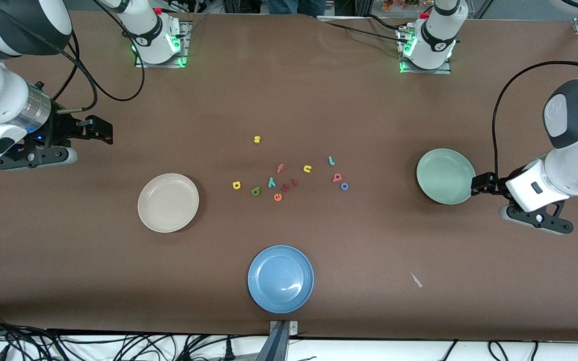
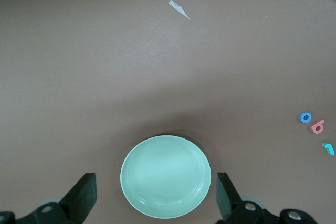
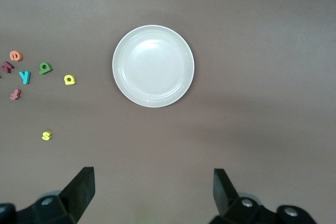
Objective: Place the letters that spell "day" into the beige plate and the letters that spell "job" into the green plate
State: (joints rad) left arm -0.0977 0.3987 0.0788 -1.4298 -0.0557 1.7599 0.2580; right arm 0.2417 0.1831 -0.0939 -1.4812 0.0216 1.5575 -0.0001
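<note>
Lowest in the front view sits the round blue plate (image 1: 280, 279), no part of this job. Higher, mid-frame, lie the two goals: the round shallow cream-beige plate (image 1: 168, 202) toward the right arm's end of the brown desk (image 1: 289, 100), and the round pale mint-green plate (image 1: 445, 176) toward the left arm's end. Both are empty.

Between them the tiny toy letters are scattered. The yellow "d" (image 1: 236, 185), dark green "a" (image 1: 255, 191) and teal "y" (image 1: 271, 182) cluster on the beige plate's side. The blue ring "o" (image 1: 344, 186), pinkish-red "b" (image 1: 337, 177) and teal "j" (image 1: 331, 160) cluster on the green plate's side.

So the split is clear: the left claw (image 1: 483, 183), fingers spread wide and empty, hangs at the green plate's rim, nearer the "job" set. The right claw (image 1: 99, 130), equally wide and empty, hovers in the upper left of the frame, nearer the "day" set. Likely each arm reaches inward toward the centre.
</note>
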